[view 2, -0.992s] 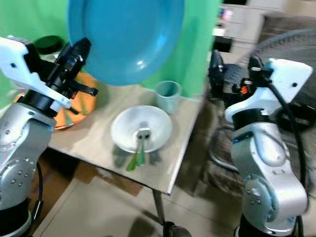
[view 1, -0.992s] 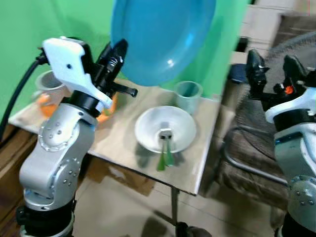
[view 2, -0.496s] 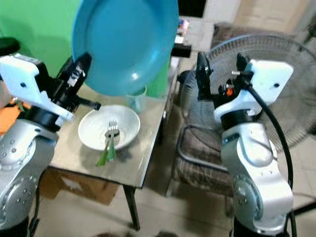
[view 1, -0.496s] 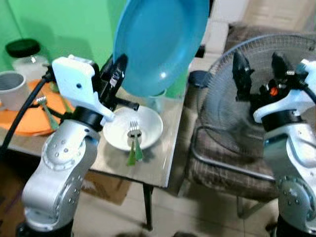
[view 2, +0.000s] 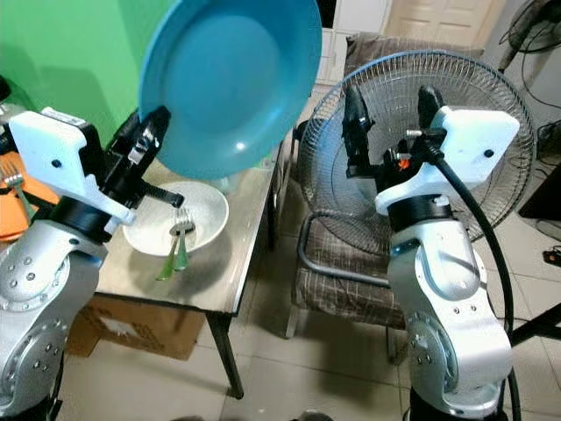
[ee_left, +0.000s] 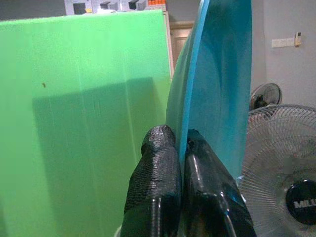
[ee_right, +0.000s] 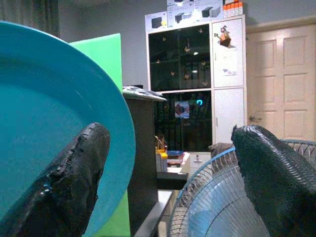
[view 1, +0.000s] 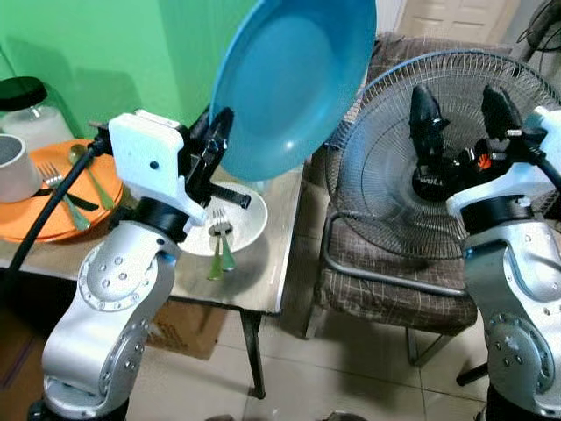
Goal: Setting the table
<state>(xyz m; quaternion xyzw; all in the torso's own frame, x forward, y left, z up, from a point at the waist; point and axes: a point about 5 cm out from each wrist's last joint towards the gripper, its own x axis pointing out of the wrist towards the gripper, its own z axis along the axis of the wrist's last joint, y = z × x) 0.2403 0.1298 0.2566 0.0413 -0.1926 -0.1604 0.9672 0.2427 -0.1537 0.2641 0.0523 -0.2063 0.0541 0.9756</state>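
My left gripper (view 1: 216, 132) is shut on the lower rim of a large blue plate (view 1: 294, 83), which it holds up on edge above the table (view 1: 263, 281). In the left wrist view both fingers (ee_left: 158, 163) pinch the plate's rim (ee_left: 222, 74). Below the plate a white bowl (view 1: 250, 219) sits on the table with a fork (view 1: 216, 230) and green-handled cutlery resting in it. My right gripper (view 1: 458, 96) is raised at chest height, off to the right of the table and in front of a fan. Its fingers (ee_right: 79, 163) are open, with nothing between them.
An orange tray (view 1: 26, 226) with cutlery and a grey mug (view 1: 13, 167) lies at the table's left end, with a black-lidded jar (view 1: 26, 110) behind. A green screen (view 1: 105, 53) backs the table. A standing fan (view 1: 386, 184) rests on a chair (view 1: 394, 285) on the right.
The camera has swung right and pulled back, bringing the fan and chair into view. The left gripper still holds the plate raised. The right gripper stays open.
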